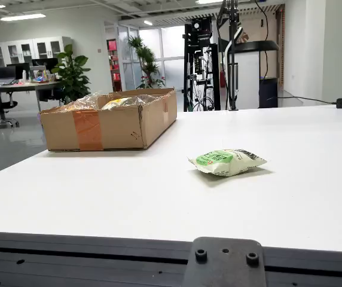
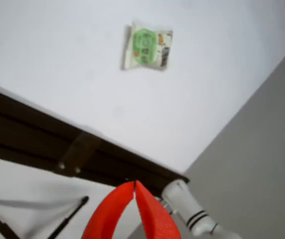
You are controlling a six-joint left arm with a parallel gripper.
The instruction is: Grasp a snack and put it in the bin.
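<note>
Lying flat on the white worktop (image 1: 99,191), the small sealed snack packet with a green label on pale plastic film (image 1: 228,162) sat alone, well apart from the open brown cardboard box (image 1: 108,122) that appeared to serve as the bin. In the overhead view riding on the arm, the same packet (image 2: 147,47) showed near the top, far from the red end effector (image 2: 134,185), whose two fingers met at their tips, closed on nothing.

The packet looked light and soft, puffed a little with air, so it would likely give under pressure and its contents might crush if squeezed hard. Its glossy film seemed slippery. A hold across the narrower width of the pillowed middle, with the fingers straddling the body rather than the thin crimped ends, seemed the soundest choice.

By count: one loose packet lay on the worktop, one box stood at the far left in the fixed view, and inside it at least two clear-wrapped items showed above the rim, though their exact number could not be told. One end effector was in view.
</note>
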